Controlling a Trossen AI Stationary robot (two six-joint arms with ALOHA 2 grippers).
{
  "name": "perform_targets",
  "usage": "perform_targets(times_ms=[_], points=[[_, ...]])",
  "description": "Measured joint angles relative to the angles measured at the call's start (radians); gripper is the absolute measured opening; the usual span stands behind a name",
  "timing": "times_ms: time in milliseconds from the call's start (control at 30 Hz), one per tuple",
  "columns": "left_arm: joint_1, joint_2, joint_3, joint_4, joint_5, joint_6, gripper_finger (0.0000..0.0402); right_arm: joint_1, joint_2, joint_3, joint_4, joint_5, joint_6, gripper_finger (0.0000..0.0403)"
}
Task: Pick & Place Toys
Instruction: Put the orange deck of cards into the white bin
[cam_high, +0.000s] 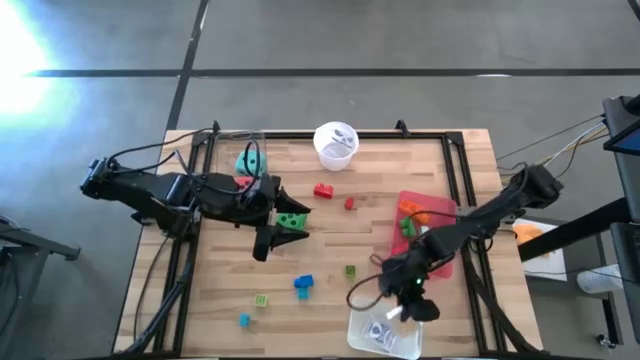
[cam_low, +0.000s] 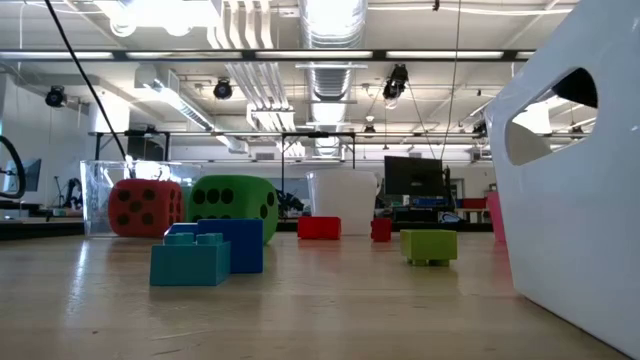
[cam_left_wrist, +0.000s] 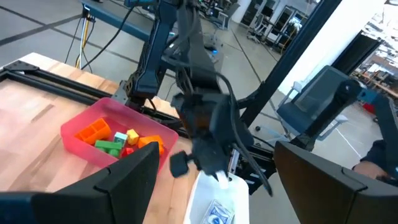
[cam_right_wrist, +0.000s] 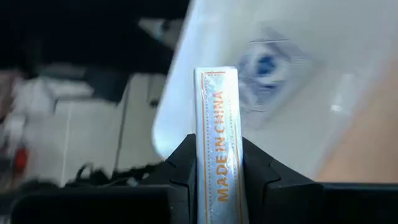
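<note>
My right gripper (cam_high: 408, 300) is shut on a thin card box (cam_right_wrist: 216, 124) printed "MADE IN CHINA", above the white tray (cam_high: 352, 338) at the near edge. That tray holds another small pack (cam_right_wrist: 267, 62). My left gripper (cam_high: 272, 238) is open and empty, next to the green die (cam_high: 292, 218). The green die (cam_low: 233, 208) rests on the table and the red die (cam_low: 146, 207) is in the clear bin. The teal die (cam_high: 250, 160) lies farther back. A pink bin (cam_high: 440, 210) holds several bricks. Loose bricks lie on the table: blue (cam_high: 303, 284), green (cam_high: 350, 270), red (cam_high: 323, 190). My right gripper pinches the card box between its two fingers (cam_right_wrist: 186, 168) on its two broad faces, at its lower end (cam_right_wrist: 216, 180). The narrow printed edge faces the camera. The box stands out past the fingertips, lifted clear above the white tray.
A white round cup (cam_high: 336, 143) stands at the far edge. Small bricks (cam_high: 261, 300) lie near the front left. A black frame (cam_high: 455, 170) runs round the table. In the low view the white tray's wall (cam_low: 570, 180) fills the right side.
</note>
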Motion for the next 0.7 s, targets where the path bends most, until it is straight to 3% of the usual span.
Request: perform_targets(times_ms=[100, 300, 700], points=[[0.000, 0.000, 0.000, -0.005, 0.000, -0.004, 0.0319, 0.000, 0.064, 0.044, -0.006, -0.056, -0.074, 0.0057], [-0.003, 0.000, 0.000, -0.005, 0.021, -0.023, 0.0319, -0.013, 0.146, 0.103, -0.004, -0.058, -0.199, 0.0057], [-0.022, -0.066, 0.000, -0.071, 0.038, -0.036, 0.0319, -0.051, 0.219, 0.100, 0.052, -0.054, -0.230, 0.0057]])
